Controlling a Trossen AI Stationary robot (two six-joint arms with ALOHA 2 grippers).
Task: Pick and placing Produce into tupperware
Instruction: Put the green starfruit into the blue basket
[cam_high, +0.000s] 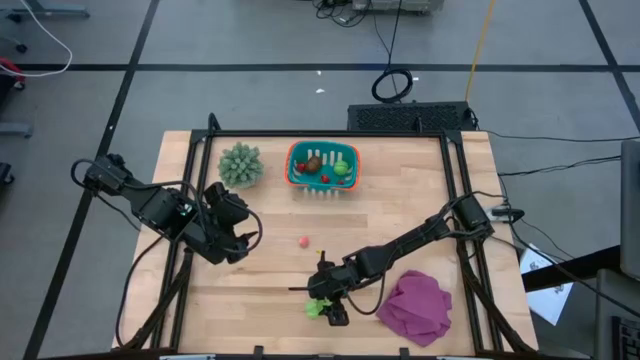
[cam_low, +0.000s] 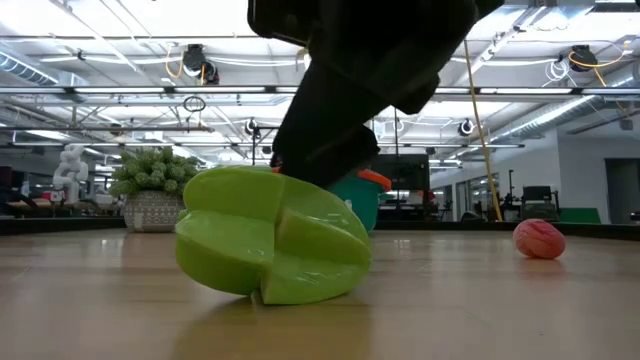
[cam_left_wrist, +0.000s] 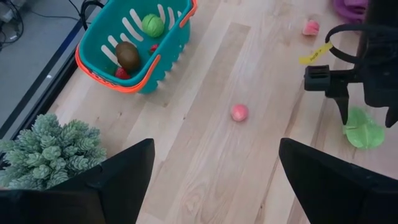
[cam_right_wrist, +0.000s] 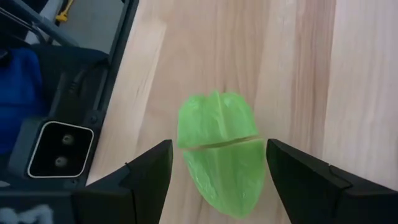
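My right gripper (cam_high: 328, 295) hangs open over a light-green ridged produce piece (cam_right_wrist: 221, 155) near the table's near edge, one finger on each side of it. The piece (cam_low: 270, 240) lies tilted on the wood. A small red piece (cam_high: 304, 241) rests on the table's middle. A second pinkish-red one (cam_left_wrist: 310, 27) lies farther right, hidden under my right arm in the high view. The teal tub (cam_high: 322, 183) at the far edge holds a brown oval (cam_left_wrist: 127, 55), a green piece (cam_left_wrist: 152, 25) and red ones. My left gripper (cam_left_wrist: 211, 186) waits open at the table's left. My right gripper comes at the light-green piece from above, pointing down, with its fingers (cam_right_wrist: 149, 174) standing on either side of the piece's middle. Whether they touch it I cannot tell. The piece rests on the table on its lower ridges (cam_low: 265, 292).
A spiky grey-green plant (cam_high: 240, 165) stands left of the tub, close to my left gripper. A magenta cloth (cam_high: 415, 305) lies crumpled at the near right, beside my right arm. Bare wood stretches between the green piece and the tub, apart from the red piece.
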